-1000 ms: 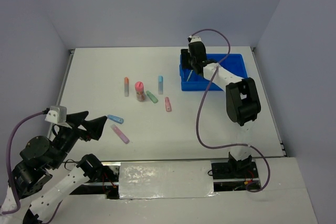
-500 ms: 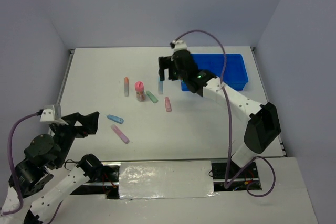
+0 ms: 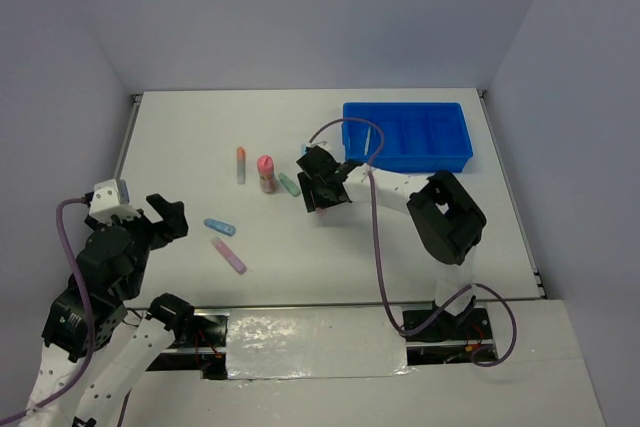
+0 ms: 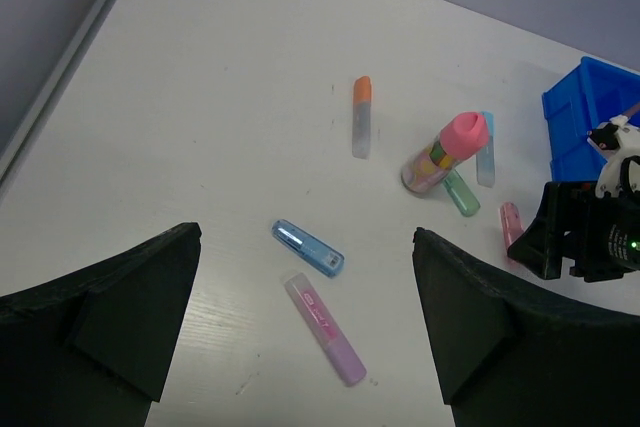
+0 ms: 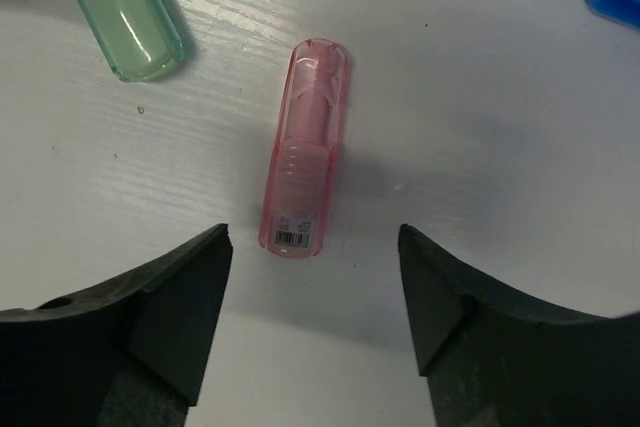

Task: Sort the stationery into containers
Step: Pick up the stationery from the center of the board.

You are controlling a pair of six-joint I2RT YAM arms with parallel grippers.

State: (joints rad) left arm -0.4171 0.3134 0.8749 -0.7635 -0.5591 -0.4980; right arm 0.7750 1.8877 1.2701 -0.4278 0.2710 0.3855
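Note:
My right gripper (image 3: 320, 189) (image 5: 312, 232) is open and low over the table, its jaws either side of the near end of a pink highlighter (image 5: 308, 162), not touching it. A green highlighter (image 5: 125, 17) lies just beyond. The blue tray (image 3: 455, 137) sits at the back right, with a thin white stick (image 3: 368, 143) in its left compartment. My left gripper (image 3: 168, 222) (image 4: 305, 235) hangs open above a blue highlighter (image 4: 308, 248) and a pink-purple highlighter (image 4: 325, 329). Farther off are an orange-capped highlighter (image 4: 361, 117), a pink-capped tube (image 4: 445, 152) and a light blue highlighter (image 4: 486, 147).
The table's left edge has a raised grey rail (image 3: 125, 142). Walls close in the back and both sides. The right arm's purple cable (image 3: 378, 237) loops over the table between the gripper and the arm's base.
My right gripper left the blue tray, swung left and toward the near side, and dropped over the pink highlighter. The left arm shifted a little, still open.

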